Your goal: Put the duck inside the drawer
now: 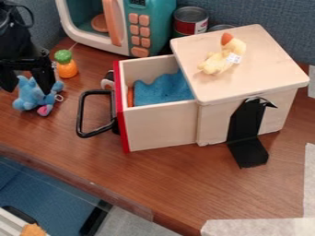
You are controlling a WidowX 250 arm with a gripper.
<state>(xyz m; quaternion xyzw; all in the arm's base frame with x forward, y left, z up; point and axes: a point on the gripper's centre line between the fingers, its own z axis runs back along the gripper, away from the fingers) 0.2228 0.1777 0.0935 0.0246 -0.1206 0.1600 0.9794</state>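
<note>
Black two-finger hand (27,87) with fingers apart above a small blue plush toy (26,99), red-fronted pale wooden drawer (161,125) pulled open, crumpled blue cloth (161,90) inside, yellow plush duck (215,63) atop the pale wooden box (271,69).

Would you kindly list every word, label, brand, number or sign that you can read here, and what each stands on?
No text is readable.
White tag on the yellow duck: print too small.
Label on the tin can: too small.
Display on the toy microwave: too small.
</note>
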